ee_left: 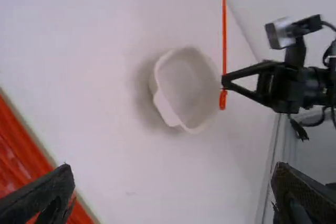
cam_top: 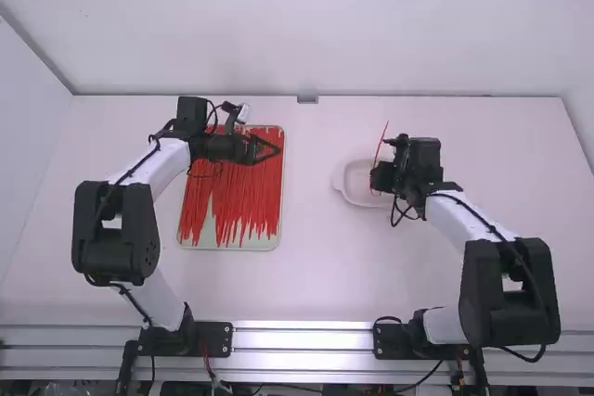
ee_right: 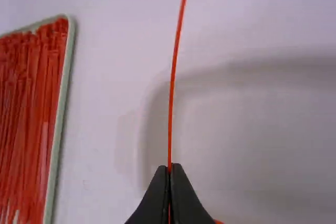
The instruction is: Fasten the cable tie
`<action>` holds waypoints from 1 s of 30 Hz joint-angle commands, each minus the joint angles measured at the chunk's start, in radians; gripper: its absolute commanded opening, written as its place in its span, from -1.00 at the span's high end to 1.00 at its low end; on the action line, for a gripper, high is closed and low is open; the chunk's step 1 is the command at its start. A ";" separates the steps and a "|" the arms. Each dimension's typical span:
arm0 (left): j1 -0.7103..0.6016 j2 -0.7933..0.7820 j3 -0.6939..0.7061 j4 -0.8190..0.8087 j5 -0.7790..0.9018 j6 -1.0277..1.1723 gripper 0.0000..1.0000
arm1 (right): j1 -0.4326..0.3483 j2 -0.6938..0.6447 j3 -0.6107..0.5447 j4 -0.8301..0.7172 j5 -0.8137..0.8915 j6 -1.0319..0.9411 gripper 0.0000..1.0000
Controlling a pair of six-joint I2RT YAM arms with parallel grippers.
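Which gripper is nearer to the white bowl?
Right. The right gripper is at the rim of the bowl, shut on a red cable tie. The left gripper is over the tray of ties, apart from it.

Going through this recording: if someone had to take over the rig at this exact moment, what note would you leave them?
Left claw: open, holding nothing, above the pale-rimmed tray of loose red cable ties.
Right claw: shut on a single red plastic cable tie near its head end, strap pointing up, above the edge of the small white bowl.
Done: one tie is out of the tray and in the claw.
Left: the tie has a small loop at its lower end. It probably has to be dropped into the bowl.
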 commanded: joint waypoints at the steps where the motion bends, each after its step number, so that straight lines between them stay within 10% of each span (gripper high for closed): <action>1: -0.005 0.003 0.019 0.011 0.071 0.031 -0.98 | 0.001 -0.014 -0.021 0.042 0.031 0.034 1.00; 15: -0.002 0.001 0.019 0.055 0.070 -0.021 -0.98 | 0.006 0.278 0.123 0.065 -0.029 0.034 1.00; 18: 0.003 0.001 0.020 0.054 0.067 -0.020 -0.97 | 0.014 0.278 0.134 0.056 -0.009 0.035 -0.10; 22: 0.002 -0.001 0.020 0.050 0.066 -0.020 -0.98 | -0.002 0.273 0.175 -0.038 0.044 0.073 -0.81; 30: 0.002 -0.105 0.020 -0.033 0.002 -0.010 -0.98 | 0.006 0.186 0.353 -0.440 0.046 0.031 -0.98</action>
